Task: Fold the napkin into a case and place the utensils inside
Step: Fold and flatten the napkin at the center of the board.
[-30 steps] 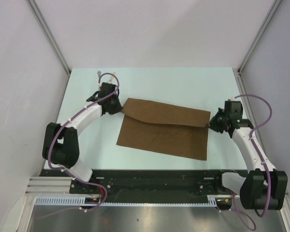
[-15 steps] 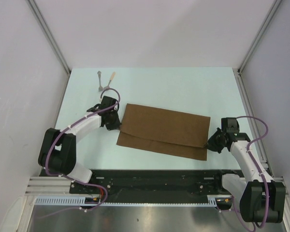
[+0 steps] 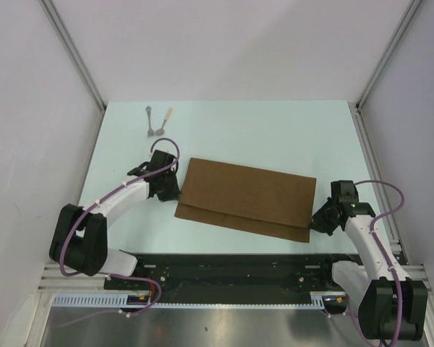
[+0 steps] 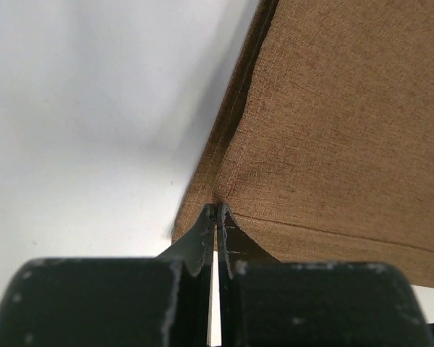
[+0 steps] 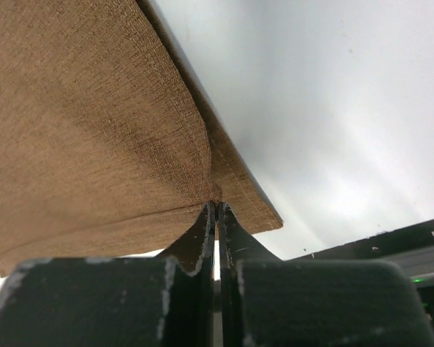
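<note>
Both wrist views show up close what overhead shows too: the left gripper [image 4: 217, 211] and right gripper [image 5: 217, 207] each clamped on a corner of the folded napkin [image 3: 246, 196] lying mid-table [image 3: 275, 134]. Only overhead shows the utensils [image 3: 158, 121], far-left, close together.

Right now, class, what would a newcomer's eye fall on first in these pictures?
The brown napkin lies folded in the middle, a strip of lower layer showing along its near edge. The left gripper and right gripper are each shut on one of its corners. Two utensils lie untouched far left.
</note>
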You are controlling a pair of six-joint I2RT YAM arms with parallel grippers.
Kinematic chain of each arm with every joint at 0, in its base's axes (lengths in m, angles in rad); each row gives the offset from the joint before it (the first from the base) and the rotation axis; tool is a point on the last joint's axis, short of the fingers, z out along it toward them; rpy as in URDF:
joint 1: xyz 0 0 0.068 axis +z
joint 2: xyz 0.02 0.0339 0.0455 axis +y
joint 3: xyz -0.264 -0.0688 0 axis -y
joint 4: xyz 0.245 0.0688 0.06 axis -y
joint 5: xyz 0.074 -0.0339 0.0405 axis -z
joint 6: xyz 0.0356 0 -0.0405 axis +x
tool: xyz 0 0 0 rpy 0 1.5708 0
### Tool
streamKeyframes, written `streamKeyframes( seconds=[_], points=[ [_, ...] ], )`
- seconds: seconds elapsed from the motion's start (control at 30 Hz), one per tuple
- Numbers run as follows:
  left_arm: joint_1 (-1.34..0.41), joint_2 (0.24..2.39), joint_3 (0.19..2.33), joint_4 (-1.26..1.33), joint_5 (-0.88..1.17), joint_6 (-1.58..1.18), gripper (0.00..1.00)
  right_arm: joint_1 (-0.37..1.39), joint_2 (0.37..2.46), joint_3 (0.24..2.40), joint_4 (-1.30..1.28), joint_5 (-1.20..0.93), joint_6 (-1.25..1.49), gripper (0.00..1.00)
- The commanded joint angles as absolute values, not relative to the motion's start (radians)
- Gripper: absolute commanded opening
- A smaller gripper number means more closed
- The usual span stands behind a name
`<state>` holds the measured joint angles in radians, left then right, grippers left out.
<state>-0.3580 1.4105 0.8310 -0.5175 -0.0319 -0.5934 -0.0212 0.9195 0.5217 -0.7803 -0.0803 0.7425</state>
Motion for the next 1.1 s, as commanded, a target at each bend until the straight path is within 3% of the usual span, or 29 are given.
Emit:
streamKeyframes(
  seconds=[0.0, 0.37, 0.57, 1.07],
  points=[
    [-0.362, 1.355, 0.824, -0.543, -0.066, -0.578, 0.00, -0.014, 0.930, 0.523, -0.824, -0.040, 0.765, 0.00],
    [-0.364, 1.373, 0.796, -0.555, -0.060, -0.560, 0.00, 0.138, 1.110, 0.557, -0.874, -0.026, 0.798, 0.00],
    [-0.377, 1.365, 0.793, -0.560, -0.060, -0.565, 0.00, 0.108, 1.109, 0.614, -0.937, 0.041, 0.779, 0.00],
    [-0.383, 1.325, 0.787, -0.620, -0.075, -0.549, 0.00, 0.114, 1.206, 0.647, -0.977, -0.020, 0.706, 0.00]
  ],
)
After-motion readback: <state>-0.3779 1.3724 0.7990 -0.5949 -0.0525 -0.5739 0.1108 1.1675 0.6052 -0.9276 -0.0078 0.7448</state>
